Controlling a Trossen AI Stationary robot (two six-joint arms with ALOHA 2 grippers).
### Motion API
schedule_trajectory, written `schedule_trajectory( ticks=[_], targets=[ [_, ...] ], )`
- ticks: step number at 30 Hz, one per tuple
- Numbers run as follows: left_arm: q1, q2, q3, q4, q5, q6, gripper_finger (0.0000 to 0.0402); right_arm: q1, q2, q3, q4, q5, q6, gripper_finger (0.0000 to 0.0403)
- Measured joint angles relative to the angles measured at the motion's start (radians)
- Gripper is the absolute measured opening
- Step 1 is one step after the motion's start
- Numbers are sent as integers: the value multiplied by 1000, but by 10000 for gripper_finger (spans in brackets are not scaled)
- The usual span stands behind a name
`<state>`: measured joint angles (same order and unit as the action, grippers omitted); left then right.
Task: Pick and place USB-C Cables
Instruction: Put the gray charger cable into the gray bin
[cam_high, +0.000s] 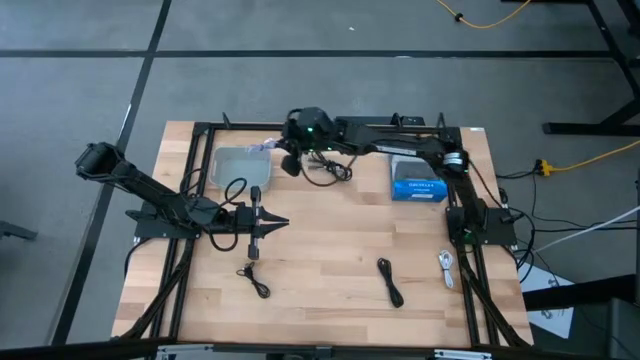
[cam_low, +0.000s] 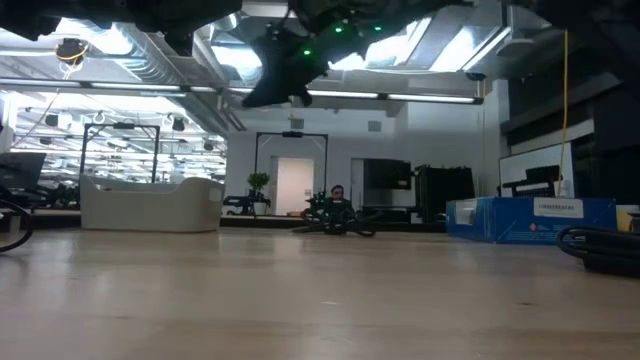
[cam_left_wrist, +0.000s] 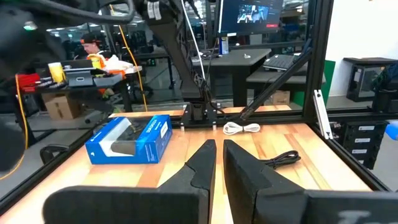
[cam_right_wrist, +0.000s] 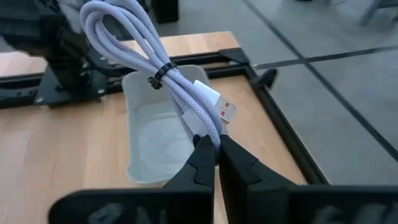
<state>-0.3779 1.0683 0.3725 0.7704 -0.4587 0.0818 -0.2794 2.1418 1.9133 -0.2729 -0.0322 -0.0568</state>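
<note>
Closest to your right wrist cam: right claw (cam_right_wrist: 216, 148), fingers pinched on a bundled pale lilac-grey braided USB-C cable (cam_right_wrist: 163, 74) w/ a black tie round it and white plugs at the end. You hold it above the shallow grey rectangular plastic tray (cam_right_wrist: 147, 163), clear of the tray floor. From the high view that right arm reaches across the far side of the light wooden worktop (cam_high: 330, 255), its claw (cam_high: 278, 148) just at the tray's (cam_high: 232, 163) far right corner.

Your left claw (cam_high: 272, 224) hovers mid-left over the worktop, near side of the tray, fingers pressed nearly together, only a thin slit between them, holding nothing; left wrist cam shows the same (cam_left_wrist: 217, 163).

Other cables you've got on the worktop:
- black bundled cable (cam_high: 257, 282), near-left, just below the left claw.
- black bundled cable (cam_high: 390, 281), near-centre; also seen at (cam_left_wrist: 283, 159).
- white/silver bundled cable (cam_high: 447, 268), near-right by the frame rail; also at (cam_left_wrist: 241, 129).
- black looped cable (cam_high: 328, 170) far-centre, betw. tray and box.

Flat blue-and-black retail box (cam_high: 417, 186) lies far-right, well apart from the tray; low view shows it at right (cam_low: 530, 216).
</note>
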Motion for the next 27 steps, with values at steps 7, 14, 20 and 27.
schedule_trajectory(
  ticks=[7, 14, 20, 27],
  targets=[
    [-21, -4, 0, -167, 4, -64, 25, -3, 138, 144, -64, -105, -5, 6],
    [-105, -76, -1, -470, 92, -401, 25, -4, 175, 150, 12, -184, -1, 6],
    [-198, -168, -1, -529, 75, -441, 25, -3, 212, 152, 129, -190, 8, 6],
    [-293, -262, 0, -591, -15, -438, 25, -9, 247, 150, 108, -180, 28, 6]
  ],
)
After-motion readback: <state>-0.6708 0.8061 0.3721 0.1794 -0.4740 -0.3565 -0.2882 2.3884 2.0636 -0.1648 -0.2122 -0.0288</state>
